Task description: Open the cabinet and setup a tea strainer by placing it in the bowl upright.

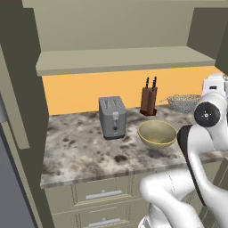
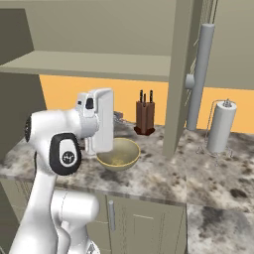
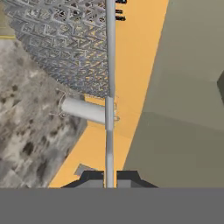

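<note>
In the hand view the tea strainer's thin metal handle (image 3: 109, 87) runs straight down between my gripper's (image 3: 109, 178) dark finger tips, which are shut on it. Its silver wire-mesh basket (image 3: 65, 43) spreads at the far end. In the left base view the tea strainer (image 1: 183, 102) hangs right of the knife block, beyond the yellowish-tan bowl (image 1: 156, 132), with the white hand (image 1: 213, 87) beside it. The bowl (image 2: 118, 155) sits empty on the counter just below the hand (image 2: 99, 124). The cabinet (image 1: 120, 58) stands open, its beige shelf bare.
A grey toaster (image 1: 112, 116) stands left of the bowl and a brown knife block (image 1: 149, 101) behind it. The open cabinet door (image 2: 181, 74) with its grey bar handle (image 2: 201, 74) hangs right of the bowl. A paper towel roll (image 2: 221, 126) stands further right. Drawers (image 1: 102, 194) sit below the counter.
</note>
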Controlling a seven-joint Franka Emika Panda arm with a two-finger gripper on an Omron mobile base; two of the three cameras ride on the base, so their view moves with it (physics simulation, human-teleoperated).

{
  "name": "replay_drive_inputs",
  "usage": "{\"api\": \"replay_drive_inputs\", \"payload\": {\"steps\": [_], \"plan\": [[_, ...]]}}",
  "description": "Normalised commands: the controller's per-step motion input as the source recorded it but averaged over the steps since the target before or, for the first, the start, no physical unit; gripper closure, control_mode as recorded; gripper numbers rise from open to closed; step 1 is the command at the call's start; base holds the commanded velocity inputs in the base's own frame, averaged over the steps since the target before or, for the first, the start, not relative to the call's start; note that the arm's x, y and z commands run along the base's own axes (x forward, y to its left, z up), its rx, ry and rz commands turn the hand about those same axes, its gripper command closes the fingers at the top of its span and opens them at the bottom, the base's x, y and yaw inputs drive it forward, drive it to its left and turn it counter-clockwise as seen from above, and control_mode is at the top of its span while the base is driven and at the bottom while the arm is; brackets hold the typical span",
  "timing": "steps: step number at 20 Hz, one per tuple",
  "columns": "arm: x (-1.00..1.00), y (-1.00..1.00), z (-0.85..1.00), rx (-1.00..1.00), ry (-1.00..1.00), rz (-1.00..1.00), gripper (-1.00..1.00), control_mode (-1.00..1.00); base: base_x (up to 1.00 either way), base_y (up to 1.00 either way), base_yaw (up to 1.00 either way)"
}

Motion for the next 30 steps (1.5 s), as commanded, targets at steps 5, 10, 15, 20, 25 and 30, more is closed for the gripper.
{"api": "replay_drive_inputs", "payload": {"steps": [5,10,15,20,25,30], "plan": [[0.32,-0.34,-0.49,0.03,-0.3,0.54,1.0,-1.0,0.0,0.0,0.0],[0.35,-0.2,-0.69,-0.01,-0.22,0.53,1.0,-1.0,0.0,0.0,0.0],[0.02,0.0,-0.83,-0.01,-0.27,0.42,1.0,-1.0,0.0,0.0,0.0],[0.01,0.0,-0.86,0.0,-0.26,0.31,1.0,-1.0,0.0,0.0,0.0],[0.05,0.05,-0.69,0.0,-0.1,0.15,1.0,-1.0,0.0,0.0,0.0],[0.21,0.33,-0.23,-0.01,0.0,0.03,1.0,-1.0,0.0,0.0,0.0]]}}
